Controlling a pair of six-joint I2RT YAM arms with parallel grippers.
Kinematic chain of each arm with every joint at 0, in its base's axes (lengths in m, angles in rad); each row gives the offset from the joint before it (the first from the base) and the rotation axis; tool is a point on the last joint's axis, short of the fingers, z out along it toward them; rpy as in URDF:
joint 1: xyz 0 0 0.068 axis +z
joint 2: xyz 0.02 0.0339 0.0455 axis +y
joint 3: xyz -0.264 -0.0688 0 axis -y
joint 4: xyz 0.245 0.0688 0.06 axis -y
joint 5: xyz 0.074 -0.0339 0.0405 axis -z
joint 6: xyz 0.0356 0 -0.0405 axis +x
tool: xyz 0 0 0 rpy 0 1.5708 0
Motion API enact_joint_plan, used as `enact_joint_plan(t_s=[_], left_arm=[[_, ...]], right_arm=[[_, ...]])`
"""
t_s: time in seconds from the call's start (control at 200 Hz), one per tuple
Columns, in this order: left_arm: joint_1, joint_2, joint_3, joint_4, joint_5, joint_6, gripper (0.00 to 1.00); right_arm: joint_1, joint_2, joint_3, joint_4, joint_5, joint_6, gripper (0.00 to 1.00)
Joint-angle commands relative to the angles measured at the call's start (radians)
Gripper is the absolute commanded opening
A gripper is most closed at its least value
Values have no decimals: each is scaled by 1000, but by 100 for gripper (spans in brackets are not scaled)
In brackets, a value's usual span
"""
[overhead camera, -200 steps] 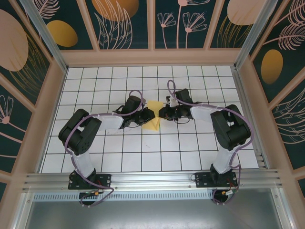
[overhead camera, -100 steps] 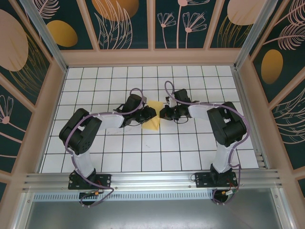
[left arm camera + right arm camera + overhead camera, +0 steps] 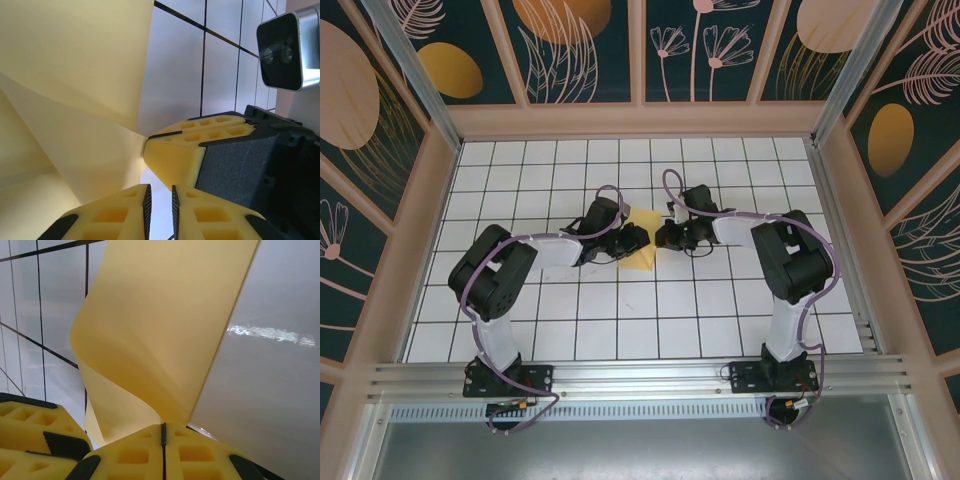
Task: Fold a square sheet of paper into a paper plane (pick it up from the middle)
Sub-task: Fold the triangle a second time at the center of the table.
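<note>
The yellow square sheet of paper lies mid-table between both grippers, creased and curled rather than shaped as a paper plane. My right gripper is at its right edge. In the right wrist view its jaws are shut on the sheet's edge, and the paper curls up and away from them. My left gripper is at the sheet's left side. In the left wrist view its jaws stand slightly apart with only floor showing between them. The right gripper's fingers pinch the paper just ahead.
The white grid-tiled table stretches out on all sides of the paper. Pink frame walls close the back and both sides. The right wrist camera sits close above the left gripper. The left gripper's fingers crowd the right gripper.
The right gripper has closed on the paper's edge and its elbow has swung inward. The sheet's lower part has drawn up. The left jaws have eased slightly apart.
</note>
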Motion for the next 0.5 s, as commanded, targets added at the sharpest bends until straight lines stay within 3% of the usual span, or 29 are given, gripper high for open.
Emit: enact_joint_plan(t_s=[0.0,0.495], left_arm=[[4,25,21,-5,24,22,20],[3,47,21,-1,37,22,20]], right_arm=[[3,21,37,-19,23,-28,6],[3,45,69,-34,35,-45,6]])
